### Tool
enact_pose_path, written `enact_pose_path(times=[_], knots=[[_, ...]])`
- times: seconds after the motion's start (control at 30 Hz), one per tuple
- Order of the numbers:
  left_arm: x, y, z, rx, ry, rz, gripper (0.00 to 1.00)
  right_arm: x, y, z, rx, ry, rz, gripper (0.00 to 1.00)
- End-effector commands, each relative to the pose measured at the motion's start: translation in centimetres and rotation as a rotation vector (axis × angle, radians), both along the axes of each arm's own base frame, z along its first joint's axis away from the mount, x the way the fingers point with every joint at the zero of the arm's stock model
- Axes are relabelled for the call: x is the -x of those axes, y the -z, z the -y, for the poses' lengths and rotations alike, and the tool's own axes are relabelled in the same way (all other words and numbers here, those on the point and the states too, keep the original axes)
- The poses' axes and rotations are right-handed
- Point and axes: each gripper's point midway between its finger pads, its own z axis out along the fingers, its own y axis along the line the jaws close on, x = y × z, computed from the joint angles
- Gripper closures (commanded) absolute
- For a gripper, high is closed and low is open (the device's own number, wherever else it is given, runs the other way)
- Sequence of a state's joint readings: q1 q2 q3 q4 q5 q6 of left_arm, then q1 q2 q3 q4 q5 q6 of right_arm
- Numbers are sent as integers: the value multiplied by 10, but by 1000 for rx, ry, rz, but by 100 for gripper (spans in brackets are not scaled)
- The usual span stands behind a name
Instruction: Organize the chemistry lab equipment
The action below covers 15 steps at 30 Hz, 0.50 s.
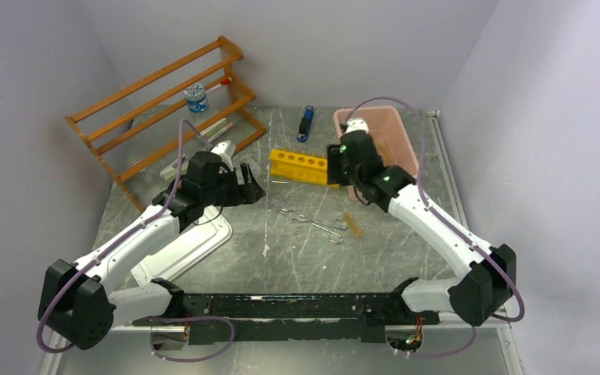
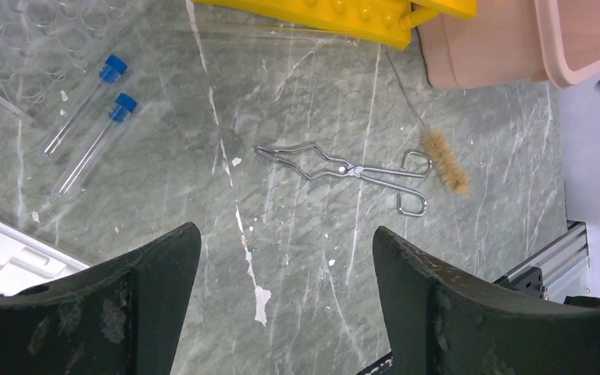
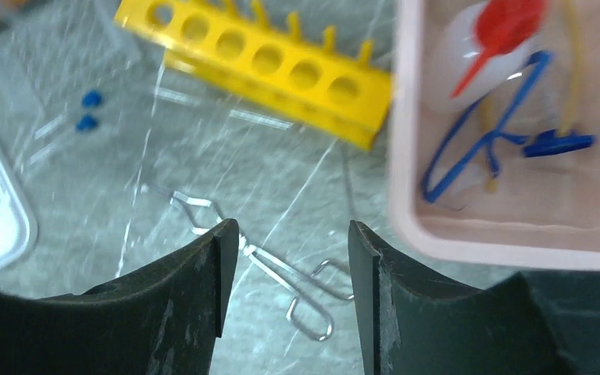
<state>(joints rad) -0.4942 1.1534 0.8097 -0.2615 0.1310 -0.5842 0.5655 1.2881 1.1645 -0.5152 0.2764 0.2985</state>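
The metal tongs lie on the table centre, and show in the left wrist view and right wrist view. Two blue-capped clear tubes lie side by side to their left. The pink bin holds the red-capped squeeze bottle, blue-framed goggles and yellowish tubing. A wide blue jar with a pale lid stands on the wooden rack. My left gripper hangs open and empty above the table. My right gripper is open and empty above the tongs, beside the bin.
A yellow tube rack stands between the grippers. A bristle brush lies right of the tongs. A white tray lies at the front left, a clear well plate beyond the tubes, and a blue item at the back.
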Motion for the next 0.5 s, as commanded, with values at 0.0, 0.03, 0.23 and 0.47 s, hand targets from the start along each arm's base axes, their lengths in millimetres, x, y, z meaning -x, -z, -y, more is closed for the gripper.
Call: enact_pose_path(times=[0.0,0.03,0.23,0.47], knots=[[-3,1,0,20,-22,-1,16,25,38,-41,29,-133,-63,43],[-3,3,-1,17,-24,-4,17,30,49,-51,46,-173,-79,43],[3,19,1,30,-17,-40,18,44,117,-84,112,-283,-217,42],[5,47,33,109,55,-103,20,51,160,-73,163,-227,-311,42]])
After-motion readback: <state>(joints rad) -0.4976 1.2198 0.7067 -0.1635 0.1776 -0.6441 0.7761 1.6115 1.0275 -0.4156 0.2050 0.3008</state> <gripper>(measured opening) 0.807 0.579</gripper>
